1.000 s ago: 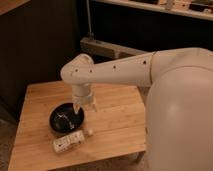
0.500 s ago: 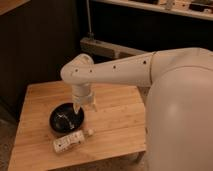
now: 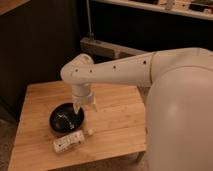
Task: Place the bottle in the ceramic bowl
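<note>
A small white bottle lies on its side on the wooden table, its pale cap pointing right. Just behind it sits the glossy black ceramic bowl, with pale reflections inside. My gripper hangs from the white arm above the bowl's right rim, pointing down. It is open and nothing is between its fingers. It stands above and slightly behind the bottle, apart from it.
The white arm reaches in from the right, and the robot's bulky body covers the table's right end. A dark wall and a metal rail stand behind the table. The table's front edge lies close below the bottle.
</note>
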